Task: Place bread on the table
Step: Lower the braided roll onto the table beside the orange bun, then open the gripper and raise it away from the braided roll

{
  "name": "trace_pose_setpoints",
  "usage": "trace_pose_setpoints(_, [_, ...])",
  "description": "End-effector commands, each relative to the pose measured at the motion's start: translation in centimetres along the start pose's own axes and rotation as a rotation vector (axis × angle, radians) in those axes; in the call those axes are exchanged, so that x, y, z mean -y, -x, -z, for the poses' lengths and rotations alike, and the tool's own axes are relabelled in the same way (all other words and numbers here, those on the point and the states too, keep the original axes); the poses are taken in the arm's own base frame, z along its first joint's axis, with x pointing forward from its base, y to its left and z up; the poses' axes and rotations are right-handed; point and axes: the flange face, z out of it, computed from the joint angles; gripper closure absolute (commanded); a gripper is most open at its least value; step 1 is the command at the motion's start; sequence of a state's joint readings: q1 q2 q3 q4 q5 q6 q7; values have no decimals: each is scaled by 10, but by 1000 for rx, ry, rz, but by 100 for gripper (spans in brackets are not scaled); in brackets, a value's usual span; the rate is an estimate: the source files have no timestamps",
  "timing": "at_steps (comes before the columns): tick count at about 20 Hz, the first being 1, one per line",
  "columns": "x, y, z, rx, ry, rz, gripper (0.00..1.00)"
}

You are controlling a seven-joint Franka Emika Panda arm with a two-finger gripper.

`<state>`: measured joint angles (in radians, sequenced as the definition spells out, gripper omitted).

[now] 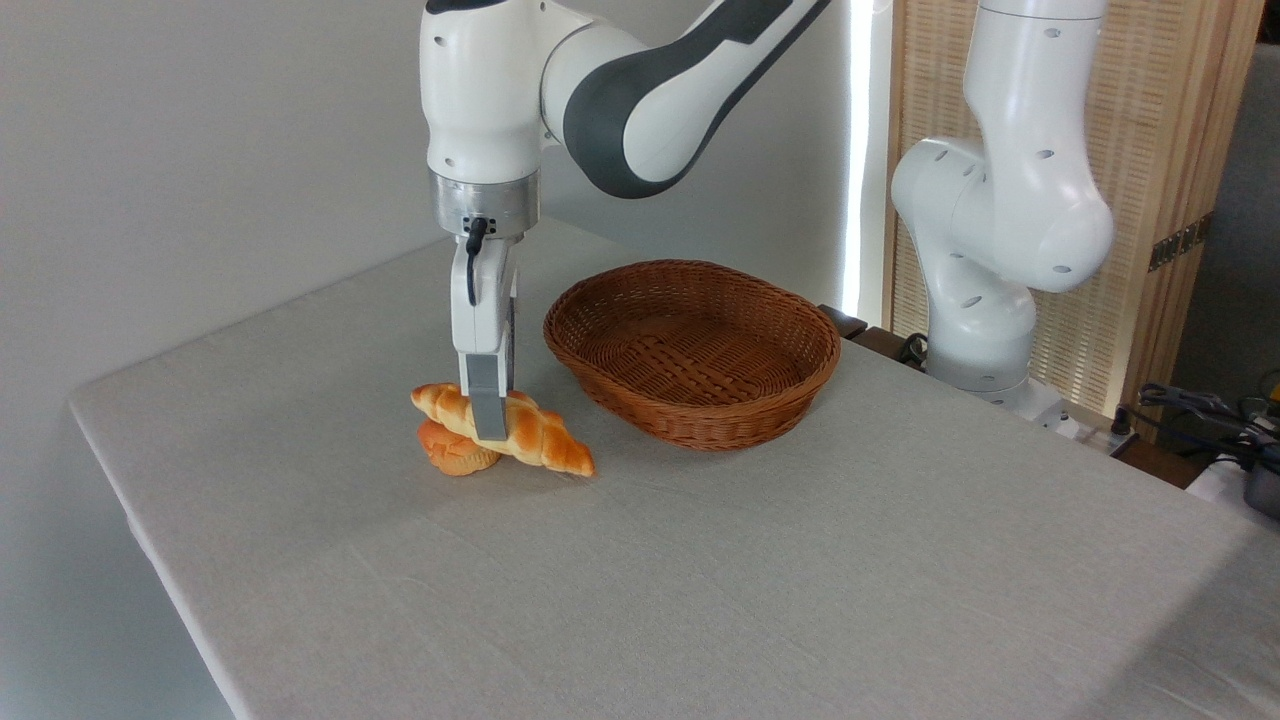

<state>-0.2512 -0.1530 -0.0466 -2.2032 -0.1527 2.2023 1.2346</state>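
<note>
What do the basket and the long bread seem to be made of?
The basket looks like woven brown wicker: the crossed strands show on its wall and floor. The bread, between the fingers of the gripper, has a glossy golden-orange ridged crust. It may be plastic or foam imitation, but the picture cannot settle that.

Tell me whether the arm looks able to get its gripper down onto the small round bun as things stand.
Probably not from above. The braided loaf between the gripper's fingers lies across the top of the round bun, covering most of it. Only the bun's left and front sides show, so a top-down grasp looks blocked.
</note>
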Motion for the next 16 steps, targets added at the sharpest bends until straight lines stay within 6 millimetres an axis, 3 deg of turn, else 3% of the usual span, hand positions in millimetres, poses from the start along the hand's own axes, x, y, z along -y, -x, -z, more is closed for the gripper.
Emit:
trace_pose_setpoints(1, [2, -6, 2, -11, -6, 9, 0])
trace_pose_setpoints(5, [2, -6, 5, -13, -9, 16, 0])
trace_pose_setpoints(8, [11, 4, 31, -33, -55, 101, 0])
trace_pose_setpoints(16, [24, 19, 72, -56, -92, 565, 0])
